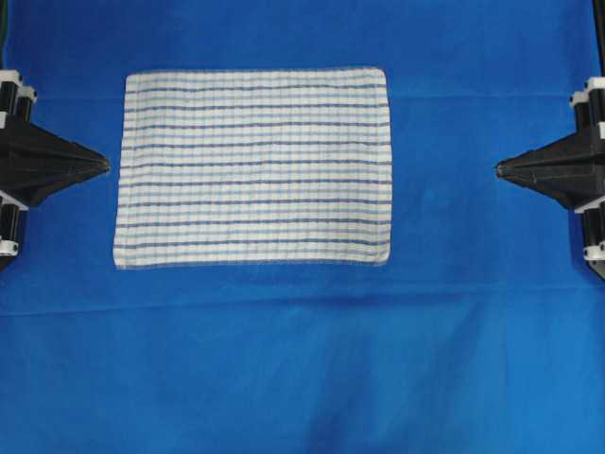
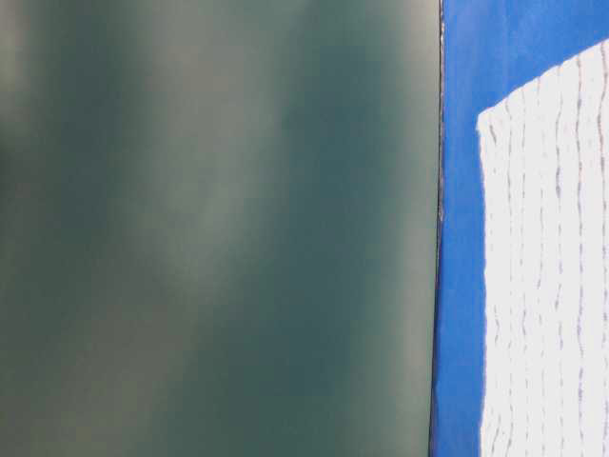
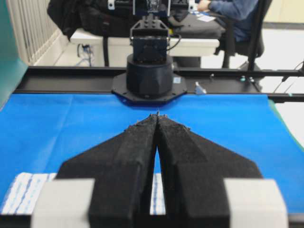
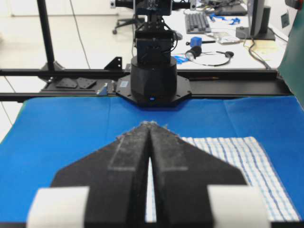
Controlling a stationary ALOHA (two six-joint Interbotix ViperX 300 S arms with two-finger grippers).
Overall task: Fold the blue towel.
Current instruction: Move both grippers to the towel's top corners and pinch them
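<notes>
The blue towel (image 1: 253, 167) lies flat between the left end effector (image 1: 106, 165) and right end effector (image 1: 499, 168), both pressed together, empty.

The left hand (image 1: 106, 166) and the right hand (image 1: 499, 169) sit at opposite edges, each pointing level toward the middle, with fingers pressed together and holding nothing

Quick count: one blue towel (image 1: 253, 167), white with a blue check, sitting upper-middle of the overhead frame. One plain blue table covering (image 1: 302, 369) under everything. Two black grippers, the left gripper (image 1: 106, 165) at the left edge and the right gripper (image 1: 499, 169) at the right edge.
</notes>
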